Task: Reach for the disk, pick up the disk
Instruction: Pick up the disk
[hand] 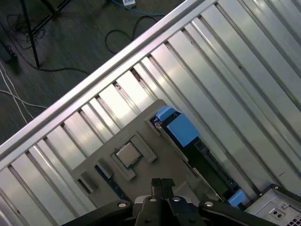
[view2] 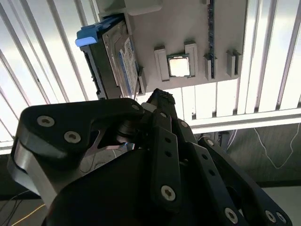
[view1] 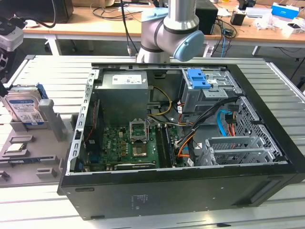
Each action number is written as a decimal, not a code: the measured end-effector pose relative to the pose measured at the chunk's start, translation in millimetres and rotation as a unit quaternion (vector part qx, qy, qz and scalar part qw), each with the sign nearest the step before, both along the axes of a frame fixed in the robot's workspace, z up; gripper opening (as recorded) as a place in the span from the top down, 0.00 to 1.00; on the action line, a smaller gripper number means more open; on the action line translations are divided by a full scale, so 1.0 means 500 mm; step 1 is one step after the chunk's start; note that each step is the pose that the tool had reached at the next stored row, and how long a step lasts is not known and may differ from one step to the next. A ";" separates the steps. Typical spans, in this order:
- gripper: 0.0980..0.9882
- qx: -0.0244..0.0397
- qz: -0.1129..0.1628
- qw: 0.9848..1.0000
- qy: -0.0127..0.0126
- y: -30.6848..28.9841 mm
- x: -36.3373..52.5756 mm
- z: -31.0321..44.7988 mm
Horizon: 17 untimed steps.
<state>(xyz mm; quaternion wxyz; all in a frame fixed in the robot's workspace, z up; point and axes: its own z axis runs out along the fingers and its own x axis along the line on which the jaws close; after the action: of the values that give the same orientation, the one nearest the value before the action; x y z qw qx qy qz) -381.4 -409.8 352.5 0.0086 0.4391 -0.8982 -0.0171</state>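
a slatted metal table [view1: 286,95] spans the exterior view, with an open black computer case [view1: 167,200] lying on it across the centre and the exterior view's right. the green motherboard [view1: 128,143] sits in the lower middle of the case, a grey power supply [view1: 121,90] sits above it, and a small blue latch plate [view1: 198,78] sits to the upper right of that. the robot arm [view1: 167,28] rises behind the case at the top centre. on the exterior view's left a grey holder [view1: 52,143] rests on the table. the disk [view1: 24,107] stands on edge in a slot of this holder, label facing out, blue rails on its sides. in both wrist views the gripper [view2: 160,99] [hand: 162,183] hangs over the holder with its fingertips pressed together on nothing, near the disk [view2: 115,56] [hand: 181,129] but not touching it. a small square chip [view2: 178,66] [hand: 127,154] lies flat in a pocket of the holder, just beside the disk.
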 end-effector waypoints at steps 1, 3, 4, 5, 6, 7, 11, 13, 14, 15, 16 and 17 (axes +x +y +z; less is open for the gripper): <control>0.99 0.000 0.004 1.000 0.000 0.000 0.000 0.000; 0.99 0.000 0.020 1.000 0.000 0.000 0.000 0.000; 0.99 0.000 0.024 1.000 0.000 0.000 0.000 0.000; 0.99 0.000 0.029 1.000 0.000 0.000 0.000 0.000; 0.99 0.000 0.033 0.999 0.000 0.000 0.000 0.000; 0.99 0.000 0.037 0.999 0.000 0.000 0.000 0.000; 0.99 0.000 0.062 0.998 0.000 0.000 0.000 0.000; 0.99 0.000 0.071 0.997 0.000 0.000 0.000 0.000; 0.99 0.000 0.079 0.997 0.000 0.000 0.000 0.000; 0.99 0.000 0.083 0.997 0.000 0.000 0.000 0.000; 0.99 0.000 0.091 0.996 0.000 0.000 0.000 0.000; 0.99 0.000 0.097 0.995 0.000 0.000 0.000 0.000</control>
<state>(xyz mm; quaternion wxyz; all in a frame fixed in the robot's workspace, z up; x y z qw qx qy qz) -381.4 -409.8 352.5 0.0102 0.5243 -0.8513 -0.0161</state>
